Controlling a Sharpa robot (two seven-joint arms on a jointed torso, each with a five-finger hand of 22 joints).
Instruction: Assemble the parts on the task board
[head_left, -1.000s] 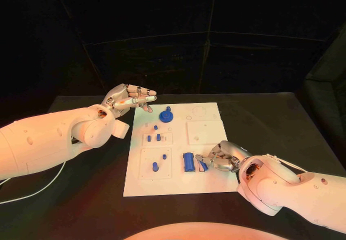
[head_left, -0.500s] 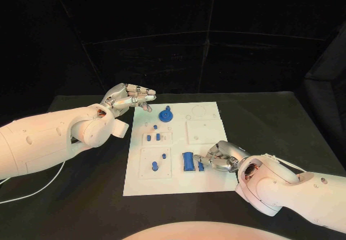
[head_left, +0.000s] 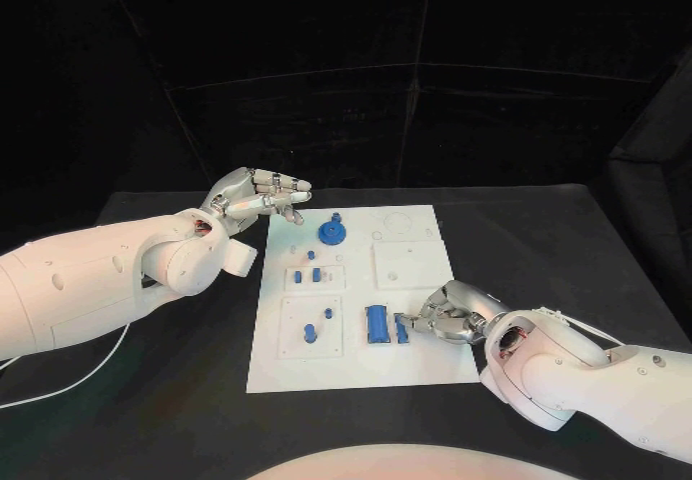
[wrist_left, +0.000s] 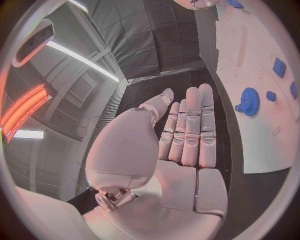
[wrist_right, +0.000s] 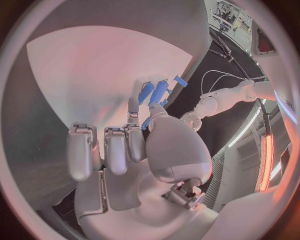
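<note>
Task board (head_left: 411, 352) lies mid-bench (head_left: 577, 240), long side running away from the robot. Progress looks partial, maybe halfway by my read. Blue gear (head_left: 333, 233) sits at the far end of the board, prob. already on its post. Small blue pegs (head_left: 306, 274) stand in the block nearer the middle, and two more blue bits (head_left: 317, 324) sit in the near-left block; can't tell if fully seated. The pale square plate (head_left: 405, 264) on the right side has no blue on it, so that spot seems left to do.

Right hand (head_left: 450, 318) is over the board's near-right part, fingers curled at the blue rectangular block (head_left: 378, 324) and a smaller blue piece (head_left: 404, 331) beside it; can't tell if touching or pinching either one.

Left hand (head_left: 261, 196) is raised off the board's far-left corner, fingers apart, holding nothing.
</note>
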